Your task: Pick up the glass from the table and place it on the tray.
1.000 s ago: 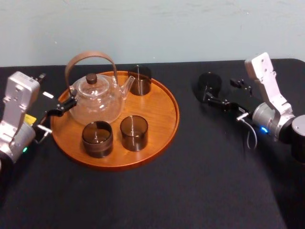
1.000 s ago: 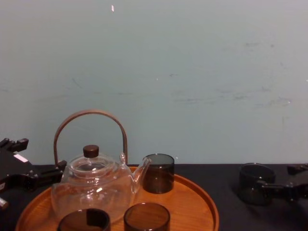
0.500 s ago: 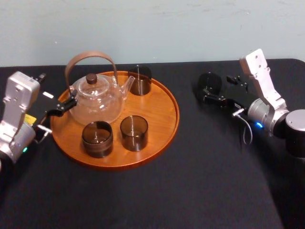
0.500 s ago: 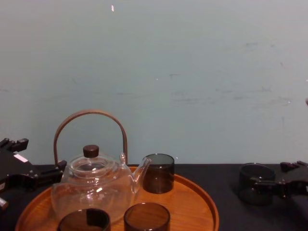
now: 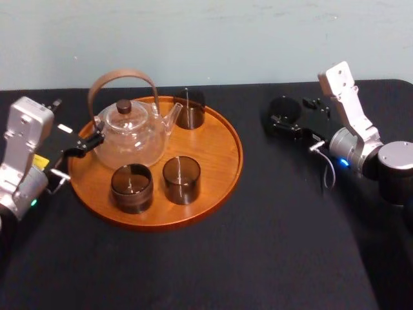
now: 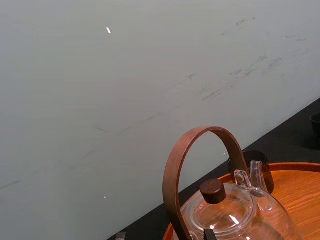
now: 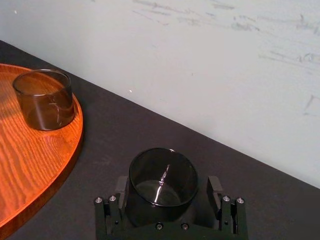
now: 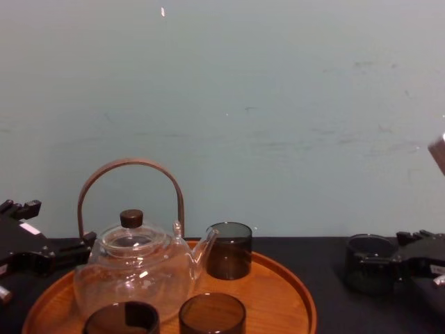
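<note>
I log from here: table (image 5: 258,245), black, matt, possibly cloth-covered; tray (image 5: 216,139), orange-brown wood, visible grain, smooth satin sheen; glass (image 7: 162,172), smoky dark glass, glossy; teapot (image 5: 132,139), clear glossy glass, brown wooden handle and knob; right gripper (image 7: 168,183), matt black, small bright metal screws.

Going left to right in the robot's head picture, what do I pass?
First the left end effector, teapot, tray's right rim, then the glass on the table, inside the open right end effector.
</note>
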`<state>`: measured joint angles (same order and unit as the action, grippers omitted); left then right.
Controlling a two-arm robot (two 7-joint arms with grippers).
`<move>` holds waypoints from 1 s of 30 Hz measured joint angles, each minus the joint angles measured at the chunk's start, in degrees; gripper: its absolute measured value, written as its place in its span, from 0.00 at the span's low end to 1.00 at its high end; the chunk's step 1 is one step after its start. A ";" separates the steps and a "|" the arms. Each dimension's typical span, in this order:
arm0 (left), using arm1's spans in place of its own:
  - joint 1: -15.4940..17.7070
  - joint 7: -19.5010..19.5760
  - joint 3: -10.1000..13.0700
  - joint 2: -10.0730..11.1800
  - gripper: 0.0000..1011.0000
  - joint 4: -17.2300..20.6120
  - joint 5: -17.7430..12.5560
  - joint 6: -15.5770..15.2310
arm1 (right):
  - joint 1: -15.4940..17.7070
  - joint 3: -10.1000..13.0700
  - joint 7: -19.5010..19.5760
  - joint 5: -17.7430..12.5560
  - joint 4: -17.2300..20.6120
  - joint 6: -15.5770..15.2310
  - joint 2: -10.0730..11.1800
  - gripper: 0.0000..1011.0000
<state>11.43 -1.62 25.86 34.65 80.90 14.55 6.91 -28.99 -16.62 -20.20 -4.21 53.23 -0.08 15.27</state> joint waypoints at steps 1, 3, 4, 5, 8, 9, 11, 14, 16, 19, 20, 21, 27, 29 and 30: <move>0.00 0.00 0.00 0.00 1.00 0.00 0.00 0.00 | -0.48 -0.02 0.00 0.06 -0.94 0.35 -0.27 0.99; 0.00 0.00 0.00 0.00 1.00 0.00 0.00 0.00 | -1.03 -0.03 -0.03 0.11 -1.88 0.72 -0.54 0.99; 0.00 0.00 0.00 0.00 1.00 0.00 0.00 0.00 | -1.61 -0.04 -0.21 0.12 -2.95 1.16 -0.84 0.99; 0.00 0.00 0.00 0.00 1.00 0.00 0.00 0.00 | -1.88 -0.04 -0.31 0.11 -3.51 1.39 -0.98 0.99; 0.00 0.00 0.00 0.00 1.00 0.00 0.00 0.00 | -2.67 -0.02 -0.65 0.06 -4.93 1.90 -1.38 0.99; 0.00 0.00 0.00 0.00 1.00 0.00 0.00 0.00 | -3.13 -0.01 -0.80 0.00 -5.75 2.21 -1.65 0.99; 0.00 0.00 0.00 0.00 1.00 0.00 0.00 0.00 | -3.52 0.01 -0.95 -0.07 -6.50 2.49 -1.86 0.99; 0.00 0.00 0.00 0.00 1.00 0.00 0.00 0.00 | -4.20 0.04 -1.15 -0.18 -7.82 2.97 -2.27 0.99; 0.00 0.00 0.00 0.00 1.00 0.00 0.00 0.00 | -4.59 0.08 -1.17 -0.23 -8.64 3.27 -2.56 0.99; 0.00 0.00 0.00 0.00 1.00 0.00 0.00 0.00 | -4.96 0.26 -1.19 -0.45 -9.40 3.60 -2.92 0.99; 0.00 0.00 0.00 0.00 1.00 0.00 0.00 0.00 | -5.00 0.32 -1.22 -0.51 -9.49 3.64 -3.00 0.99; 0.00 0.00 0.00 0.00 1.00 0.00 0.00 0.00 | -5.07 0.39 -1.24 -0.60 -9.63 3.69 -3.09 0.99; 0.00 0.00 0.00 0.00 1.00 0.00 0.00 0.00 | -5.05 0.39 -1.24 -0.60 -9.61 3.69 -3.04 0.99; 0.00 0.00 0.00 0.00 1.00 0.00 0.00 0.00 | -5.02 0.39 -1.24 -0.60 -9.59 3.69 -3.02 0.99; 0.00 0.00 0.00 0.00 1.00 0.00 0.00 0.00 | -5.02 0.38 -1.24 -0.60 -9.56 3.68 -3.00 0.99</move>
<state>11.43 -1.62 25.86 34.65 80.90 14.55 6.91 -34.01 -16.24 -21.45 -4.81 43.67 3.61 12.27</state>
